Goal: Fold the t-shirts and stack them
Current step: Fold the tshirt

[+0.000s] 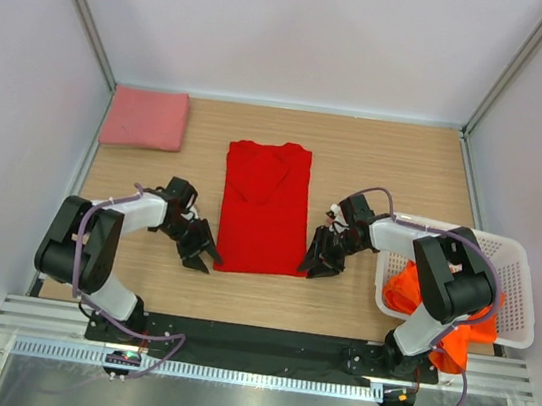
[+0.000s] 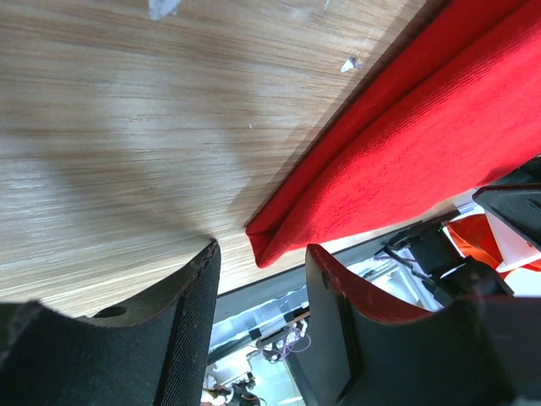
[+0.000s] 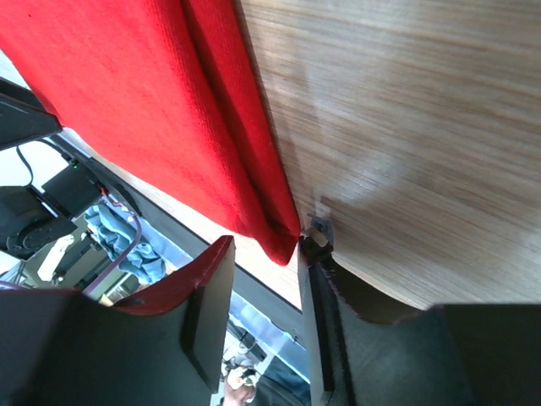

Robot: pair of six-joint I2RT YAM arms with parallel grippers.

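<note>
Far to the left of the red t-shirt [image 1: 264,207], a little beyond its collar end, the salmon pink t-shirt [image 1: 145,118] lies folded into a flat rectangle on the wooden table [image 1: 388,164]. My left gripper [image 1: 200,251] sits low at the red t-shirt's near left corner, jaws parted. In my left wrist view that folded corner pokes into the gap between the two fingers [image 2: 190,313], and I cannot tell whether either one touches the cloth. The red t-shirt itself lies flat, folded lengthwise into a tall narrow strip, collar end away from my bases. At its near right corner my right gripper [image 1: 321,263] is likewise spread, with the corner's tip at the mouth of the gap between its fingers [image 3: 211,296]. Well to the right of the red t-shirt stands the white basket [image 1: 516,273], with orange t-shirts [image 1: 408,288] heaped inside and spilling over its near edge.
</note>
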